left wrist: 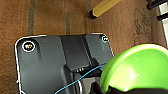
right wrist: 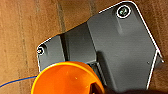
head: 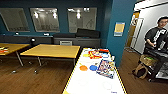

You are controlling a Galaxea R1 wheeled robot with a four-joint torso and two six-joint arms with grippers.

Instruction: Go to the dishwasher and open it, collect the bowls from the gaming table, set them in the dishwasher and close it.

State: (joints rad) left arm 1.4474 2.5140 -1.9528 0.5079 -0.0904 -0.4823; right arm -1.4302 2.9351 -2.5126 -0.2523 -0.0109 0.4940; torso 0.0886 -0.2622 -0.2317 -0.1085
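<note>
Left gripper: we find it clamped on the green bowl, over wood floor.
Right gripper: clamped on an orange bowl.
Gaming table: at 6 o'clock, we note orange and blue bowls beside a box.

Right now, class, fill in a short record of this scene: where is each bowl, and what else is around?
ahead: gaming table, white top
on table: orange bowl, blue bowl, game boxes
left pincer: holds lime-green bowl above wood floor
right pincer: holds second orange bowl
beyond: yellow-topped tables; person at right
</note>
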